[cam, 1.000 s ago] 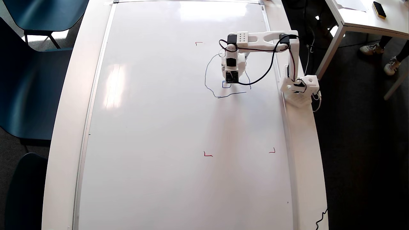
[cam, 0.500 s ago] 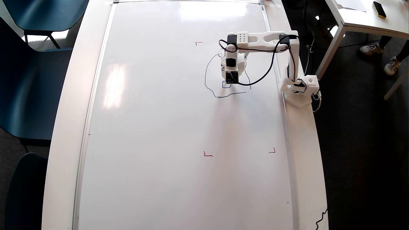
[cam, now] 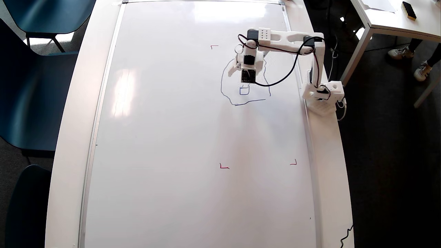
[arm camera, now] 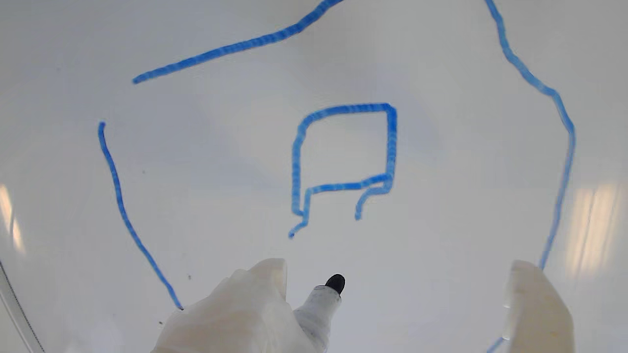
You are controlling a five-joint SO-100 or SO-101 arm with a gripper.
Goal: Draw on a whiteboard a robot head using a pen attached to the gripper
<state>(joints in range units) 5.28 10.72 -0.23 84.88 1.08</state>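
The whiteboard [cam: 172, 137] fills the table top. On it, at the upper right, is the robot head [cam: 222, 82], a wobbly blue outline with a small square mouth [cam: 244, 90]. My gripper [cam: 241, 69] hangs over the drawing and hides its upper part. In the wrist view the mouth [arm camera: 343, 108] lies mid-frame and the outline [arm camera: 564, 122] runs around it on the whiteboard [arm camera: 466, 196]. My gripper [arm camera: 397, 267] has its jaws wide apart. The pen [arm camera: 319, 309] is fixed beside the left finger [arm camera: 255, 299]. Its dark tip [arm camera: 335, 283] sits just below the mouth; contact with the board is unclear.
Red corner marks [cam: 214, 46], [cam: 224, 167], [cam: 294, 163] lie on the board. The arm's base [cam: 324, 93] stands on the white table rim at the right. Blue chairs [cam: 34, 86] stand at the left; another table [cam: 396, 20] and a person's feet [cam: 413, 62] are at the upper right.
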